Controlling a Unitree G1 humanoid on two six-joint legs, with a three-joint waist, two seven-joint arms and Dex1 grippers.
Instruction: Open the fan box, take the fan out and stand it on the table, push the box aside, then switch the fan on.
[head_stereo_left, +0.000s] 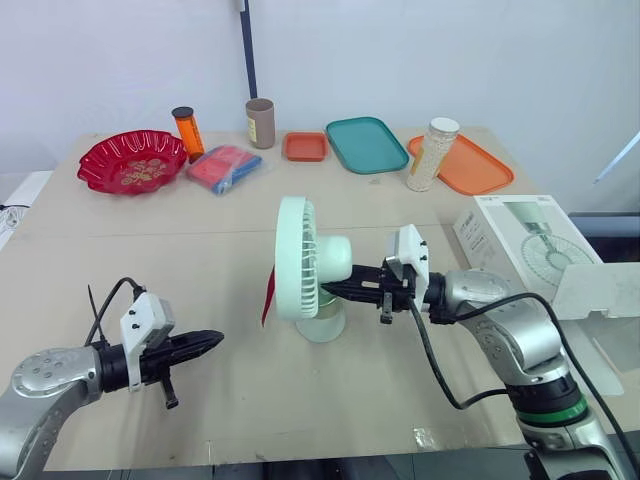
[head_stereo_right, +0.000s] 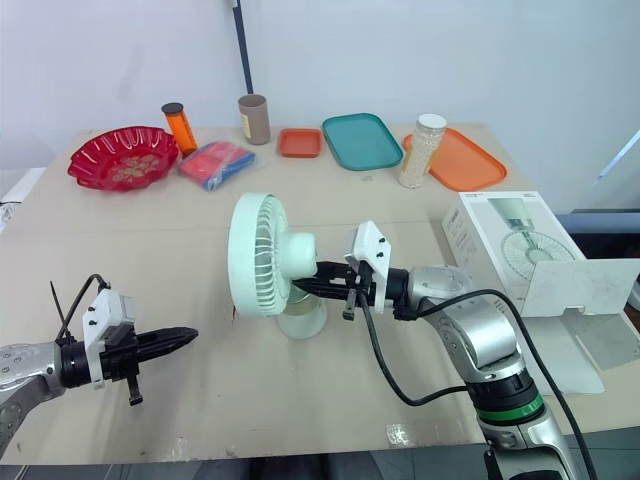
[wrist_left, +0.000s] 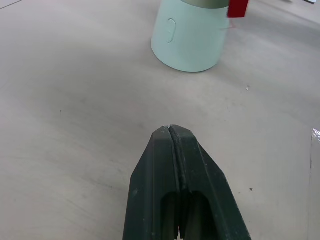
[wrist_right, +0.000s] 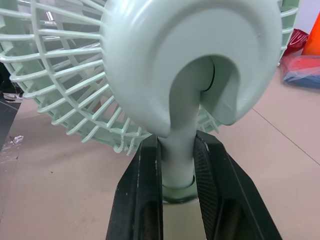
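The pale green fan (head_stereo_left: 305, 262) stands upright on the table (head_stereo_left: 150, 240) near its middle, grille facing the robot's left, a red tag hanging at its side. My right gripper (head_stereo_left: 330, 290) is shut on the fan's neck just above the base; the right wrist view has the neck (wrist_right: 179, 150) squeezed between both fingers (wrist_right: 142, 190). My left gripper (head_stereo_left: 212, 341) hovers low over the table to the fan's left, shut with nothing in it, pointing at the fan's base (wrist_left: 189, 35) with its oval button. The white fan box (head_stereo_left: 525, 245) lies at the right edge with its flap open.
Along the far edge sit a red bowl (head_stereo_left: 133, 160), an orange bottle (head_stereo_left: 187, 131), a red and blue packet (head_stereo_left: 225, 167), a brown cup (head_stereo_left: 260, 122), a small orange tray (head_stereo_left: 305, 146), a teal tray (head_stereo_left: 366, 144), a white jar (head_stereo_left: 431, 154) and an orange tray (head_stereo_left: 470, 165).
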